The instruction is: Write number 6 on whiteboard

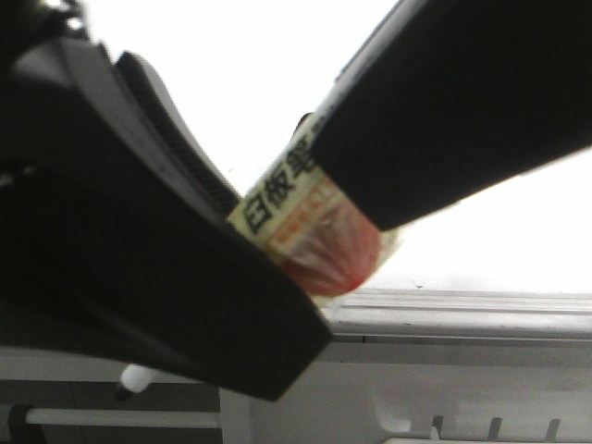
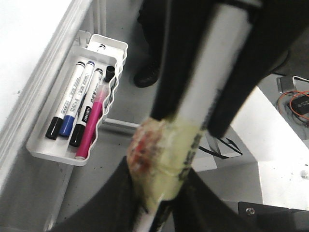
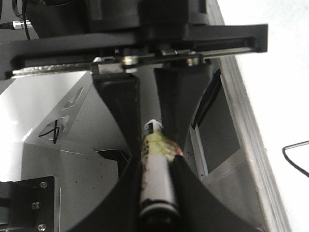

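Note:
A white-and-black marker pen [image 1: 298,211] wrapped in yellowish tape with a red smear is held between both grippers, close to the front camera. My left gripper [image 2: 161,198] is shut on the taped part of the pen [image 2: 166,154]. My right gripper [image 3: 157,181] is shut on the pen's white barrel [image 3: 157,176]. In the front view the left gripper [image 1: 264,245] comes in from the left and the right gripper [image 1: 365,190] from the upper right. The whiteboard [image 1: 250,55] lies behind them. A thin black hooked line [image 3: 295,153] shows on the whiteboard [image 3: 275,72], cut by the frame edge; a whole number 6 is not in view.
The board's grey metal rim [image 1: 462,314] runs below the grippers. A white tray [image 2: 53,152] with several marker pens, one of them pink [image 2: 91,125], hangs beside the board's edge [image 2: 43,82]. Grey metal frame parts [image 3: 72,179] lie beneath the arms.

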Tool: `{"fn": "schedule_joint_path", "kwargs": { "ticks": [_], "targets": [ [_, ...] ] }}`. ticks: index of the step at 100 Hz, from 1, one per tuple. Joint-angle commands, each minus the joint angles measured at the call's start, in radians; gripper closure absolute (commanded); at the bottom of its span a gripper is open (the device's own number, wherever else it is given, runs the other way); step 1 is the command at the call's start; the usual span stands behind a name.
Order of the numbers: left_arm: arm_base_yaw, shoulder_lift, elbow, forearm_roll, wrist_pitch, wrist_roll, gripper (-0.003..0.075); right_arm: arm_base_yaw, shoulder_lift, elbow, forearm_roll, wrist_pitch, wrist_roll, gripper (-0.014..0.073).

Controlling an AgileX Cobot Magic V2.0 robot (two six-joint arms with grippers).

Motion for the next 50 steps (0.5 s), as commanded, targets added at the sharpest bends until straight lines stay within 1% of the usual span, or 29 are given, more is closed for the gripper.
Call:
{"fn": "schedule_joint_path", "kwargs": {
  "ticks": [1, 11, 18, 25, 30, 32, 36, 39, 44, 50],
  "targets": [
    [-0.008, -0.012, -0.029, -0.053, -0.02, -0.004, 0.0737, 0.001, -0.009, -0.036, 0.026, -0.047, -0.003, 0.0638],
    [-0.008, -0.012, -0.029, -0.053, -0.016, -0.004, 0.0739, 0.001, -0.009, -0.036, 0.026, -0.047, -0.003, 0.0629],
    [-0.008, -0.012, -0.029, -0.053, -0.014, -0.004, 0.0739, 0.001, -0.009, -0.036, 0.026, -0.047, -0.003, 0.0575],
    [-0.008, -0.012, -0.029, -0.053, -0.014, -0.004, 0.0739, 0.001, -0.009, -0.036, 0.026, -0.047, -0.003, 0.0461],
    [-0.006, -0.012, -0.029, -0.053, -0.011, -0.004, 0.0739, 0.001, -0.013, -0.036, 0.026, -0.052, -0.003, 0.0347],
    [-0.006, -0.012, -0.029, -0.053, -0.011, -0.004, 0.0739, -0.002, -0.016, -0.036, 0.026, -0.055, -0.003, 0.0319],
    [-0.006, -0.014, -0.029, -0.053, -0.011, -0.004, 0.0739, -0.006, -0.027, -0.036, 0.026, -0.059, -0.003, 0.0235],
    [-0.006, -0.016, -0.029, -0.053, -0.011, -0.004, 0.0739, -0.01, -0.035, -0.036, 0.026, -0.062, -0.003, 0.0199],
    [-0.006, -0.016, -0.029, -0.053, -0.011, -0.004, 0.0739, -0.023, -0.055, -0.036, 0.026, -0.062, -0.003, 0.0173],
    [-0.006, -0.016, -0.029, -0.053, -0.017, -0.009, 0.0739, -0.042, -0.083, -0.036, 0.026, -0.062, 0.003, 0.0193]
  ]
}}
